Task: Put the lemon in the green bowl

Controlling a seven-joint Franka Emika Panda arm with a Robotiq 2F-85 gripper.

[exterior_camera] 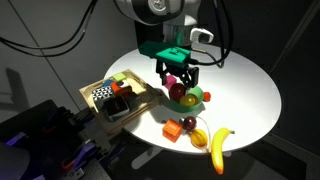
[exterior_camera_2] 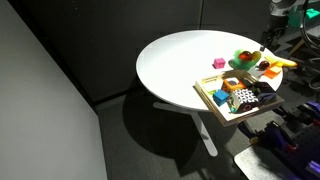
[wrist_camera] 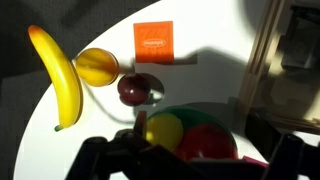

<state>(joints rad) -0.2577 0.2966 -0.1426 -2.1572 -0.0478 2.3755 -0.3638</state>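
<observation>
Lemon (wrist_camera: 163, 130) lies in the green bowl (exterior_camera: 204, 99), touching a red fruit (wrist_camera: 207, 142), directly under the pincer (exterior_camera: 178, 82). The pincer hangs with its jaws spread wide and grips nothing. Just beyond the bowl on the table (exterior_camera: 250, 90) sits a dark red fruit (wrist_camera: 135, 88), then a golden fruit (wrist_camera: 97, 66), an orange cube (wrist_camera: 153, 42) and a banana (wrist_camera: 55, 75). A wooden tray (exterior_camera: 95, 112) stands off to one side.

Green bowl (exterior_camera: 204, 97) hemmed in: wooden tray (wrist_camera: 260, 70) close on one side, dark red fruit (wrist_camera: 135, 88) just beside its rim, cube (wrist_camera: 153, 42), golden fruit (wrist_camera: 97, 67) and banana (wrist_camera: 60, 75) crowding past that. Far side: pink cube, close behind the bowl.
</observation>
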